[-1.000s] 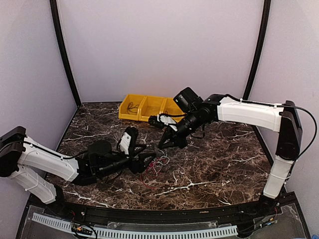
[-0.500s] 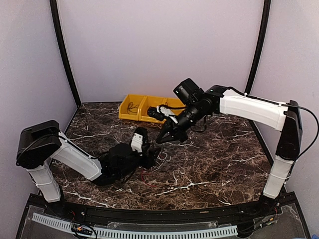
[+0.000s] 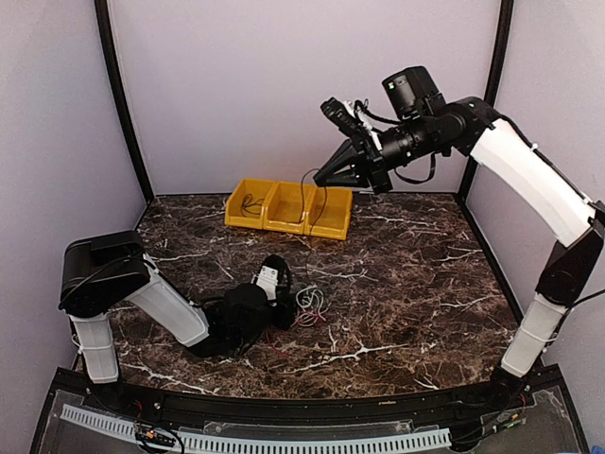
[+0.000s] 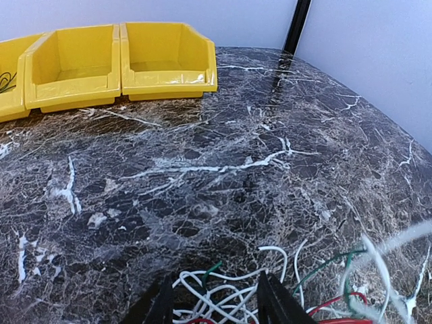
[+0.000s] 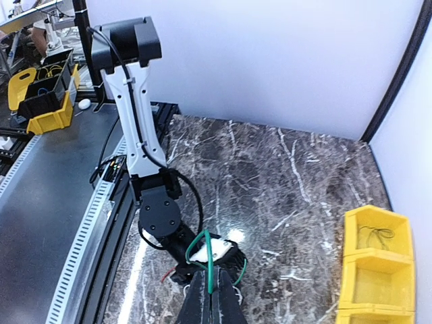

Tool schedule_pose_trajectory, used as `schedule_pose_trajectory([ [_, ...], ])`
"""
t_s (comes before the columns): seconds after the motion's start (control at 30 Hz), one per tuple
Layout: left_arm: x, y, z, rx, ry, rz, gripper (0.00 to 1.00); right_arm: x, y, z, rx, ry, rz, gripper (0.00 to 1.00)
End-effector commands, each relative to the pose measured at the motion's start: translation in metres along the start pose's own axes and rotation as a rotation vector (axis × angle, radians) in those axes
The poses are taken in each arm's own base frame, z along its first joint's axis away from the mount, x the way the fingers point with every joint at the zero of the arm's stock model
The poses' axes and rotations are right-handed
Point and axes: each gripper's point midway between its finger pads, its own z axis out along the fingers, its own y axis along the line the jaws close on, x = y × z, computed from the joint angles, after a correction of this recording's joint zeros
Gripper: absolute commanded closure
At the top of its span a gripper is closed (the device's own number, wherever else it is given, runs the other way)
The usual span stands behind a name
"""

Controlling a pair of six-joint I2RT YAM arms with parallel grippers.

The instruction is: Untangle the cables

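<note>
High above table (image 3: 425, 284), right fingers (image 5: 197, 304) pinched tight on green cable (image 5: 210, 260); left fingers (image 4: 275, 302) parted astride tangle (image 4: 226, 290).

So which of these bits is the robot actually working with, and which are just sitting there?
In the job:
- the cable tangle
- the green cable rising out of it
- the right gripper, raised high and pinching that cable
- the left gripper, down at the tangle

Just sitting there:
- the three yellow bins at the back
- a dark cable in the leftmost bin
</note>
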Motion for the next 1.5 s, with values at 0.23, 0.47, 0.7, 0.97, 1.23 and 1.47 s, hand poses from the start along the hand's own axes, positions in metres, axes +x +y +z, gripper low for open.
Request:
schedule_pose_trajectory([
  [0.23,0.02,0.003,0.0,0.001,0.056,-0.027,0.57,-0.039,-0.002,-0.082,0.172,-0.093,-0.086,1.0],
  [0.47,-0.036,-0.021,-0.04,0.176,-0.1,-0.045,0.45,0.01,-0.013,-0.058,0.175,-0.049,0.036,1.0],
  [0.7,-0.091,-0.039,-0.086,0.277,-0.212,0.021,0.35,0.065,-0.019,-0.029,0.139,0.005,0.143,1.0],
  [0.97,-0.107,-0.073,-0.079,0.377,-0.159,0.147,0.32,0.064,-0.017,-0.024,0.098,-0.012,0.164,1.0],
  [1.23,-0.101,-0.087,-0.052,0.37,-0.117,0.17,0.4,0.05,-0.013,-0.031,0.098,-0.029,0.137,1.0],
  [1.47,-0.104,-0.089,-0.05,0.369,-0.124,0.157,0.71,0.051,-0.015,-0.033,0.117,-0.02,0.129,1.0],
])
